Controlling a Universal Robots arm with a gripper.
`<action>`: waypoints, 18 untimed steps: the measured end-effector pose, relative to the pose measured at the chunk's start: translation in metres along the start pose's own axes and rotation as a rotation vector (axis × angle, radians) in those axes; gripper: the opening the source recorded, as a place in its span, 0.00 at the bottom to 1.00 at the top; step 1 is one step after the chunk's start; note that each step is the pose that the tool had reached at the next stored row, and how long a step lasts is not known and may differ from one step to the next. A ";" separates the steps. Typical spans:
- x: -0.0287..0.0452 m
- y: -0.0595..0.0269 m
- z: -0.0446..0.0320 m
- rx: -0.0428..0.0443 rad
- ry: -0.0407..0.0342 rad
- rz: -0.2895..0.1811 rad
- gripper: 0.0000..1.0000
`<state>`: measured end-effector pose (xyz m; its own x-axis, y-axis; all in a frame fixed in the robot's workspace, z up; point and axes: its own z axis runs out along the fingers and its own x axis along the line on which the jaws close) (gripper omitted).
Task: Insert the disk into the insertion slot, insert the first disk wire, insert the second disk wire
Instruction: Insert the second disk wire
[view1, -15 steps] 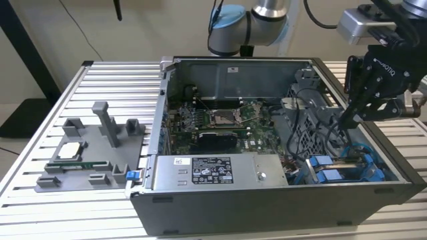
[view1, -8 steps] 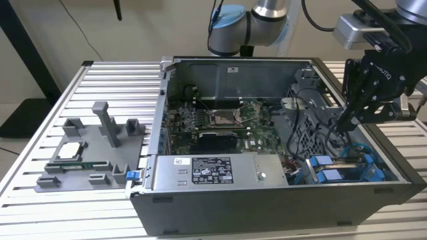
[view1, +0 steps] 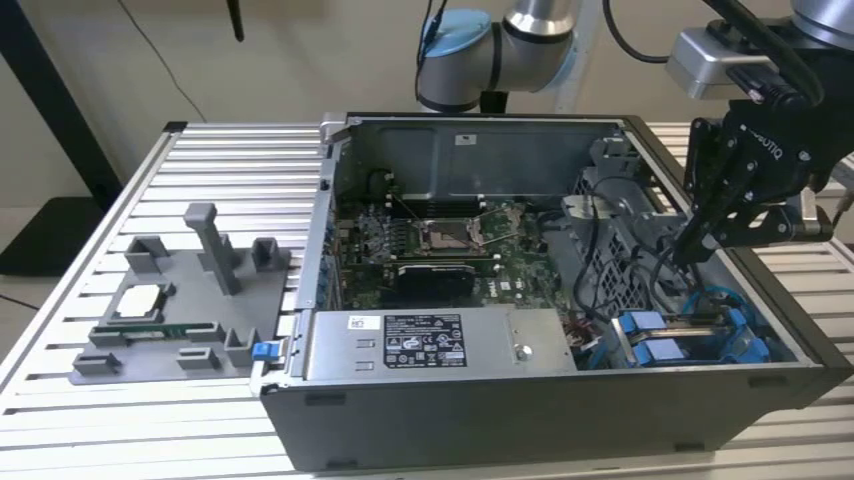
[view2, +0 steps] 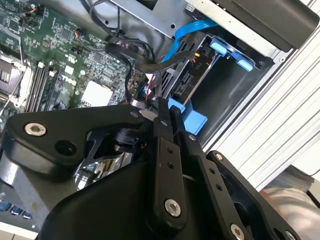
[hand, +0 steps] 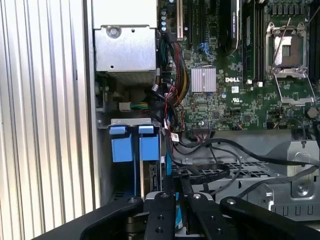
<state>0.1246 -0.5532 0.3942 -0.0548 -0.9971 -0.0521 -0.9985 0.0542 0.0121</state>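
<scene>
Open computer case (view1: 561, 400) on a slatted table (view1: 80, 440), gripper lowered into its drive corner.

The exterior view shows the whole case, the grey fixture (view1: 187, 320) on the table and the power-supply box (view1: 441, 342). The first wrist view shows the motherboard (hand: 235, 95) and the insertion slot (hand: 131, 142) with blue tabs. The second wrist view shows the disk (view2: 187, 80) seated in that slot, black wires (view2: 150, 62) touching it. The gripper (view2: 167, 117) has its fingers drawn together; whether they pinch a wire cannot be told.

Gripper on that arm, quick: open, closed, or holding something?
Gripper: closed; whether it is holding something cannot be told. It hangs inside the computer case, near the insertion slot.
</scene>
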 end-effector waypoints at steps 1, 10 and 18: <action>0.0000 0.0000 0.0000 0.0000 0.0000 0.000 0.00; 0.0003 0.0000 0.0065 0.0048 -0.0002 0.001 0.00; 0.0008 -0.0001 0.0164 0.0087 -0.0003 0.004 0.00</action>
<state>0.1245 -0.5532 0.3779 -0.0590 -0.9969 -0.0524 -0.9983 0.0589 0.0037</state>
